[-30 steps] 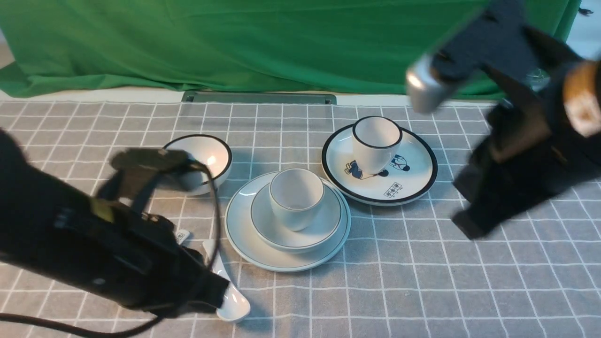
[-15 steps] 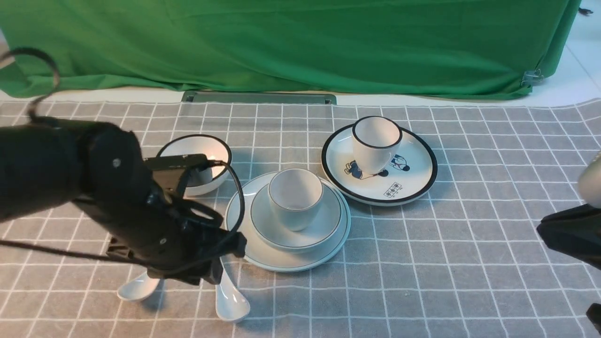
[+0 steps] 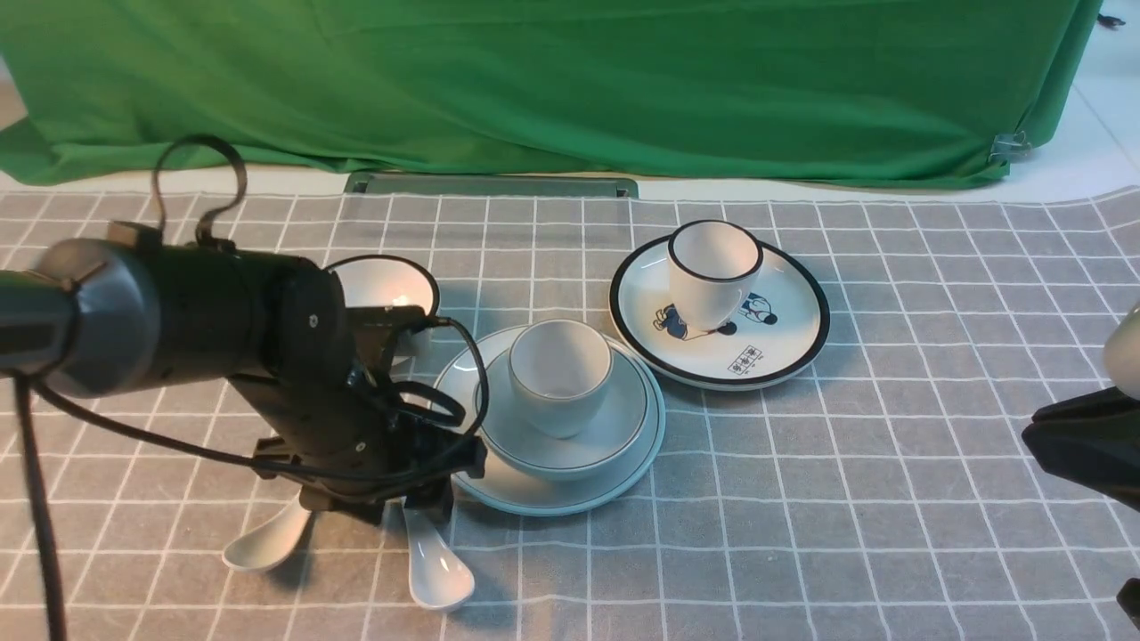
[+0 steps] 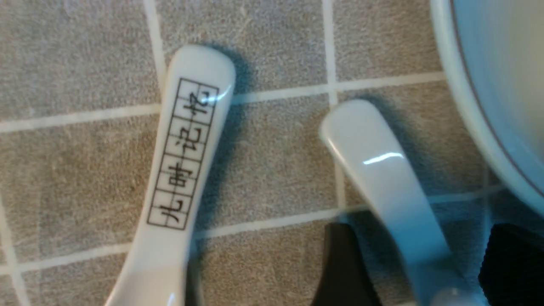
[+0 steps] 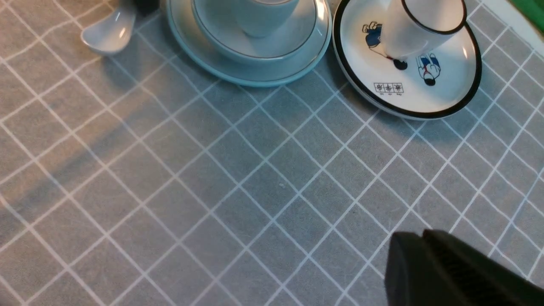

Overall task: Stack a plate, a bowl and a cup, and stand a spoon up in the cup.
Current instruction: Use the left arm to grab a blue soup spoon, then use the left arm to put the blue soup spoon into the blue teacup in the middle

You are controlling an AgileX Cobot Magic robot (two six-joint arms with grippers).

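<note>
A: Eyes on the left gripper [image 4: 420,242]: down low at the checked tablecloth [image 3: 802,534], right beside the stack.

B: Fingers [image 4: 340,267] spread well apart, clamped on nothing.

A: And the spoon [image 4: 382,170]?

B: Lying flat on the cloth, plain handle running straight in between those two dark fingers. Small gaps on both sides, no contact to be made out.

A: From the front, scoop end poking out towards the camera below the gripper, handle hidden under it.

B: Just beside it, the marked spoon [image 4: 187,148], printed characters up its handle, outside the fingers.

A: Over to the stack: plate [image 3: 534,500] at the bottom, bowl [image 3: 623,423] sitting in it, cup [image 3: 561,383] upright in the bowl, nothing inside.

B: Plate rim close by the spoon handle, near the gripper's far finger.

A: Further back, the black-rimmed plate [image 3: 784,347] with its cartoon print, black-rimmed cup [image 3: 712,267] standing on it. Black-rimmed bowl [image 3: 392,285] partly behind the left arm.

B: Right gripper [image 5: 425,246]?

A: Off at the right edge, well apart from all the crockery, above the cloth, fingers pressed together, gripping nothing.
</note>
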